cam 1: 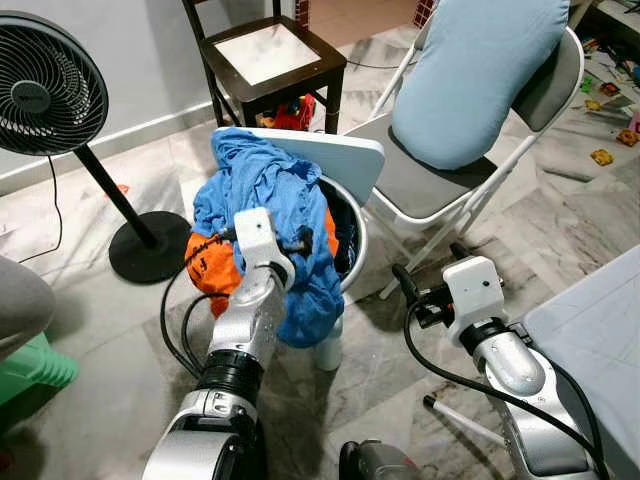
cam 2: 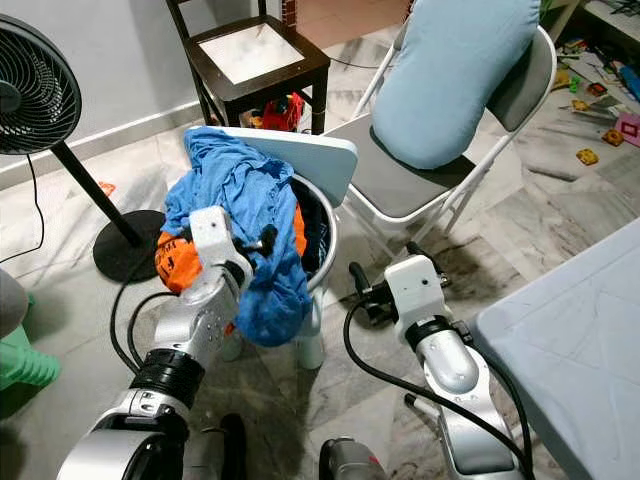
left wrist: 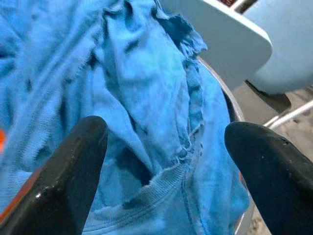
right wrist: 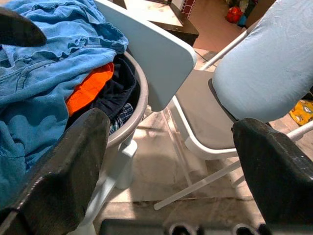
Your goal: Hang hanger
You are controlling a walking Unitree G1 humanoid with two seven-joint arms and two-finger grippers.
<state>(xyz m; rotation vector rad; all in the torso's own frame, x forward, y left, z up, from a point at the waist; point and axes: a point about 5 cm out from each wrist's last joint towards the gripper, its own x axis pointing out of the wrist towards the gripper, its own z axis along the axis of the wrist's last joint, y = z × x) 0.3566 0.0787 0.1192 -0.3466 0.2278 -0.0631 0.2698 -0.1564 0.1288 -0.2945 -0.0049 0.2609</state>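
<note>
Although the task concerned a hanger, I could not tell whether one lay among the heaped laundry. A blue shirt was draped over the near rim of a round grey basket at the centre of the head views and hung down its side. An orange garment bulged beside the shirt on the left, and dark clothes lay inside the basket. The basket sat on a small white stool whose pale panel rose behind it.

The left gripper was at the blue shirt, just left of centre. Its two black fingers were spread wide, with only rumpled cloth ahead of them and nothing clasped. The right gripper, at lower centre-right and clear of the basket, was spread just as wide and carried nothing. It pointed toward the basket's rim and the folding chair.

That grey folding chair stood at the upper right with a pale blue cushion leaning on its back. A dark wooden chair with a white seat stood at the top centre. A black fan on a round base filled the upper left. A grey tabletop cut into the lower right corner, and a thin white rod lay on the marble floor beside the right arm. Small toys were scattered at the far right edge.
</note>
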